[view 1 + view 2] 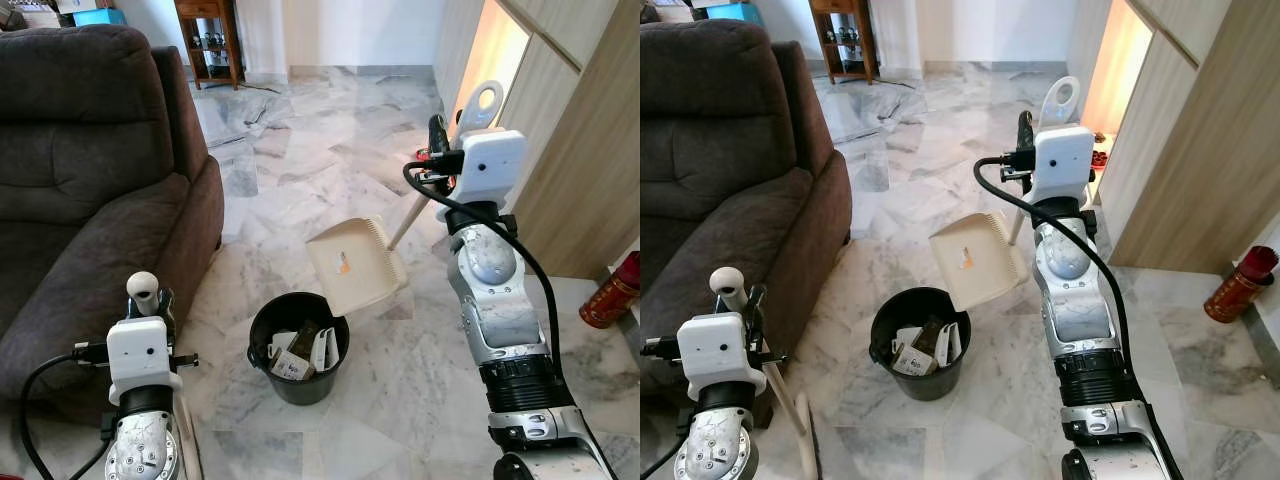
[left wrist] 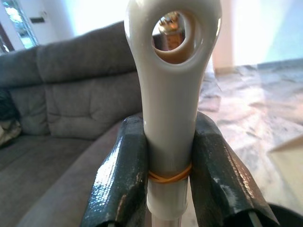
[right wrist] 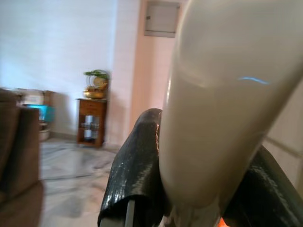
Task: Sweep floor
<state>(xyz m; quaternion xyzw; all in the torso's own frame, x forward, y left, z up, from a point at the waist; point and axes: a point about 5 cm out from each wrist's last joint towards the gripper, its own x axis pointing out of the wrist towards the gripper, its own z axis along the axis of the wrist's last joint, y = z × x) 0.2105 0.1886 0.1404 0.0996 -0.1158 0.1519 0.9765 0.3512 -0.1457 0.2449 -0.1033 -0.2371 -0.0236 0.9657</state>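
Note:
My right gripper [image 1: 437, 150] is shut on the cream dustpan handle [image 1: 408, 222], near its looped top end. The cream dustpan [image 1: 355, 265] hangs tilted just above the far right rim of a black bin [image 1: 262, 318]. Paper and cartons [image 1: 300, 352] lie inside the bin. At the lower left my left gripper [image 1: 150, 305] is shut on the white broom handle [image 2: 170, 94], just under its looped tip. The broom's shaft [image 1: 785, 395] slants down toward the floor beside the sofa. A yellow rubber band circles the handle between the fingers [image 2: 118, 175].
A dark brown sofa [image 1: 90, 180] fills the left side, close to my left arm. Wooden cabinets [image 1: 580, 150] line the right wall, with a red bottle [image 1: 612, 292] at their foot. A wooden side table [image 1: 210, 40] stands at the far wall. Marble floor [image 1: 320, 150] stretches ahead.

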